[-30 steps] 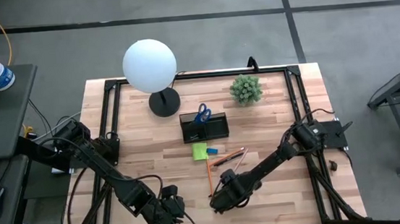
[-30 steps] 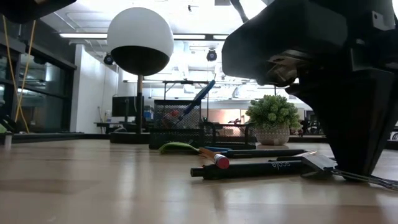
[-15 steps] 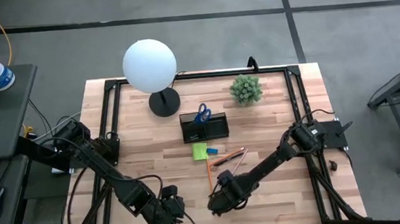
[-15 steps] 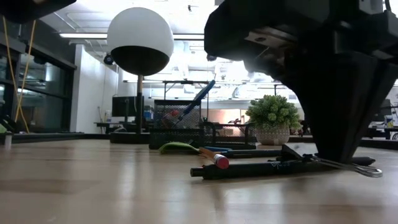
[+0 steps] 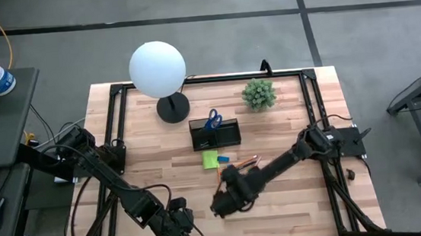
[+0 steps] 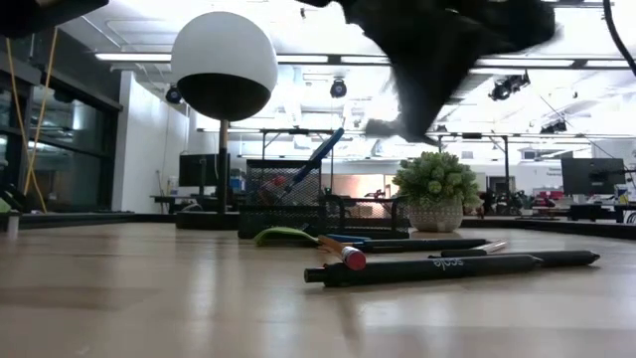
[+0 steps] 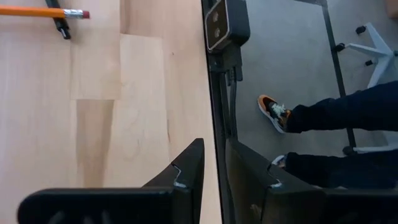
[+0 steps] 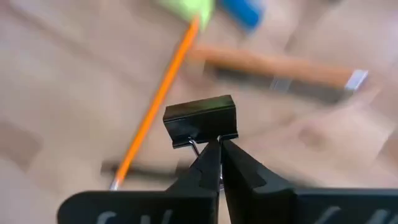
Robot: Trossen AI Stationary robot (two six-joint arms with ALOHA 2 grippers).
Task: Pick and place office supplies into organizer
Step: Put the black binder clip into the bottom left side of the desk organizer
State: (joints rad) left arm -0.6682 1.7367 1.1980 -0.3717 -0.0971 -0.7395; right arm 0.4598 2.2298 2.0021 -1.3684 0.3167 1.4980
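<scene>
Near table edge, left gripper (image 5: 176, 226) waits low over the front rim, fingers (image 7: 186, 177) a slit apart w/ nothing between them; a person's legs and an orange shoe (image 7: 272, 107) show on the floor beyond the table.

Just behind, right gripper (image 5: 222, 202) hangs above the wood, lifted off the surface, fingers (image 8: 208, 163) pressed together on the wire handle of a black binder clip (image 8: 200, 119), pinched at the tips w/ the clip body sticking out past them.

Under and beyond it lie the loose supplies: black pen (image 6: 457, 266) nearest, orange pencil (image 8: 158, 99) w/ red eraser end, a wood-toned pencil (image 5: 249, 161) beside. Farther back, lime-green sticky pad (image 5: 210, 159) w/ small blue block (image 5: 223, 159) touching its right side.

Behind those, the dark organizer (image 5: 227, 135), blue-handled scissors (image 5: 212, 120) standing upright in its left compartment, handles up. Rearmost: white globe lamp (image 5: 157, 67) at back left, small potted plant (image 5: 258, 93) back right.
</scene>
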